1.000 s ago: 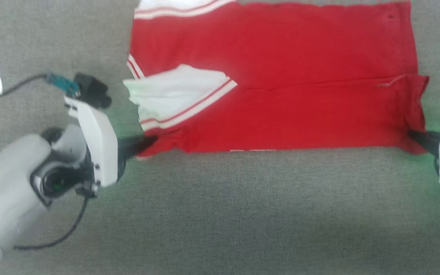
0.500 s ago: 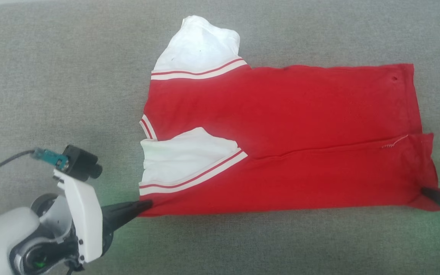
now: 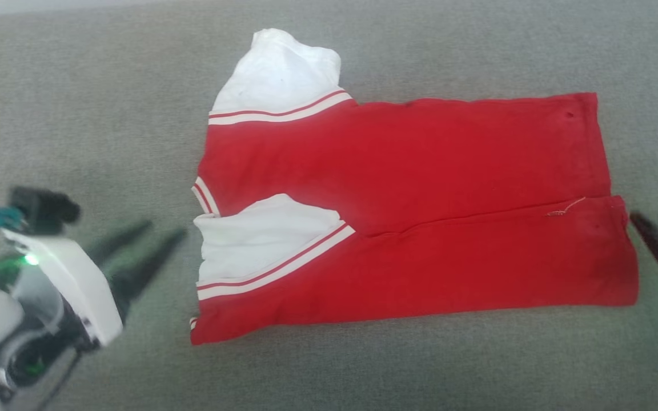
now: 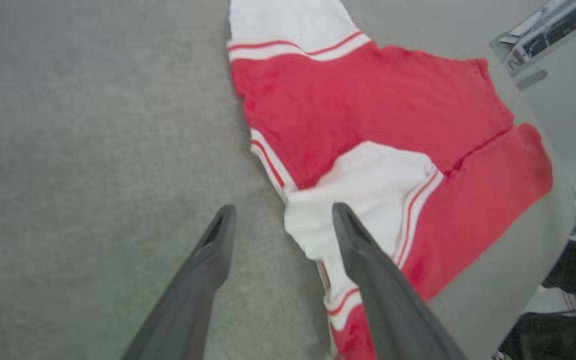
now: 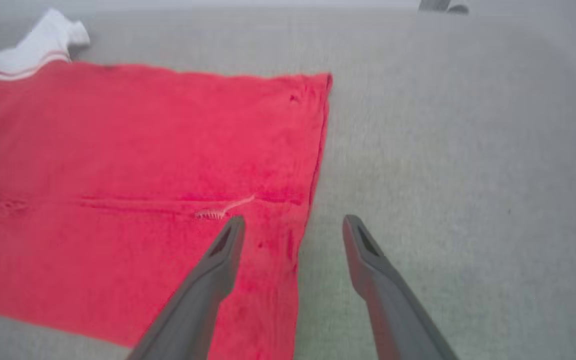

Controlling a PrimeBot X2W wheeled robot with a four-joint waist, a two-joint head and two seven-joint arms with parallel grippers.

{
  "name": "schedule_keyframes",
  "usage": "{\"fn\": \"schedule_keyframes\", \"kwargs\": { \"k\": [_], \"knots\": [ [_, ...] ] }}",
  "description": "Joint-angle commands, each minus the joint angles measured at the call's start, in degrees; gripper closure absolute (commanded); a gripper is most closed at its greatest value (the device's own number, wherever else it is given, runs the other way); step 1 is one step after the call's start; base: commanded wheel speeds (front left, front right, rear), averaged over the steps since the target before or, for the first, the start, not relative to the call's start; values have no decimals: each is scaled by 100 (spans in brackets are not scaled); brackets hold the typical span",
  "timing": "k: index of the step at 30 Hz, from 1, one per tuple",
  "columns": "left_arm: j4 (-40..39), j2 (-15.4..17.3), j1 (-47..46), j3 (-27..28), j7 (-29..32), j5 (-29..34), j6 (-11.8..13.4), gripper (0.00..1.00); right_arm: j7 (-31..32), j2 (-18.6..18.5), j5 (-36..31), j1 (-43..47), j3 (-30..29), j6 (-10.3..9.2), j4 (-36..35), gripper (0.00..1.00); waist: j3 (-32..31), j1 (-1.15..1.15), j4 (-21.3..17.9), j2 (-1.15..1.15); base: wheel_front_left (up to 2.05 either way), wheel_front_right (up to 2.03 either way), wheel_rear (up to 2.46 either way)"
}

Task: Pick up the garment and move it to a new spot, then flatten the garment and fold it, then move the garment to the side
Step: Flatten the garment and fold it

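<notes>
The garment [image 3: 403, 171] is a red shirt with white striped-trim sleeves, lying flat on the grey surface with its near strip folded over. One white sleeve [image 3: 260, 240] rests on top and the other [image 3: 283, 74] sticks out at the far side. My left gripper [image 3: 166, 228] stands open just left of the shirt's collar end, apart from it. In the left wrist view my left gripper [image 4: 284, 207] spreads beside the garment [image 4: 368, 100]. My right gripper [image 3: 654, 211] is open just past the hem. The right wrist view shows my right gripper [image 5: 294, 219] over the edge of the garment [image 5: 143, 140].
The grey fabric surface [image 3: 363, 371] extends around the shirt on every side. Its edge [image 4: 563, 210] runs close past the shirt in the left wrist view, with dark equipment [image 4: 568, 275] beyond. A cable and small camera [image 3: 37, 205] ride on my left wrist.
Both grippers were shut on the garment's near corners; they have opened, let go and drawn back outward. The shirt now lies flat. The head camera also shifted.
</notes>
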Motion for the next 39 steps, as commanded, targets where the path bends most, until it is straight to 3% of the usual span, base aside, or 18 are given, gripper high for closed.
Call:
{"fn": "schedule_keyframes", "kwargs": {
  "k": [1, 6, 10, 14, 20, 23, 25, 29, 34, 35, 36, 37, 38, 39],
  "knots": [
    [104, -51, -140, 129, -225, 117, 105, 0, -336, 153, -170, -131, -64, 1, -67, 0, 31, 0, -76, 0, 0, 0, 0],
    [815, -372, -740, 472, -810, 627, 412, 0, -1645, 690, -774, -444, -186, 0, -59, 0, 186, 0, -294, 0, 0, 0, 0],
    [1639, -698, -1473, 620, -824, 927, 385, 0, -2330, 1152, -1001, -723, -154, 1, 3, 0, 397, 0, -579, 0, 0, 0, 0],
    [2610, -1090, -2278, 560, -414, 1175, 289, 0, -2719, 1497, -1107, -899, -75, 1, 47, 0, 622, 0, -894, 0, 0, 0, 0],
    [3876, -1360, -3298, 366, 853, 1166, -61, 0, -2932, 1804, -1119, -1061, 153, 1, 123, 0, 1002, 0, -1416, 0, 0, 0, 0],
    [4302, -1357, -3647, 183, 1914, 1033, -316, 0, -2982, 1872, -1062, -1133, 280, 1, 237, 0, 1144, 0, -1637, 0, 0, 0, 0],
    [4404, -1367, -3742, 131, 2240, 981, -373, 0, -3009, 1877, -1046, -1139, 309, 1, 295, 0, 1164, 0, -1684, 0, 0, 0, 0],
    [4719, -1466, -4079, 57, 3475, 639, -523, 0, -3063, 1858, -928, -1196, 448, 1, 460, 0, 1281, 0, -1854, 0, 0, 0, 0],
    [4725, -1640, -4178, -20, 4154, 451, -617, 1, -3067, 1789, -819, -1305, 523, 1, 566, 0, 1400, 0, -1881, 0, 0, 0, 0],
    [4701, -1678, -4184, -25, 4227, 399, -641, 11, -3024, 1758, -806, -1347, 552, 1, 582, 0, 1417, 0, -1870, 0, 0, 0, 0],
    [4676, -1715, -4183, -13, 4293, 338, -655, 44, -2990, 1721, -783, -1391, 576, 1, 591, 0, 1431, 0, -1854, 0, 0, 0, 0],
    [4666, -1742, -4187, -4, 4346, 291, -662, 56, -2942, 1682, -770, -1447, 608, 1, 602, 0, 1446, 0, -1836, 0, 0, 0, 0],
    [4643, -1753, -4206, -31, 4372, 310, -666, 82, -2905, 1631, -771, -1499, 651, 1, 606, 0, 1459, 0, -1819, 0, 0, 0, 0],
    [4612, -1766, -4227, -64, 4379, 356, -675, 100, -2843, 1580, -754, -1575, 685, 1, 607, 0, 1473, 0, -1796, 0, 0, 0, 0]
  ]
}}
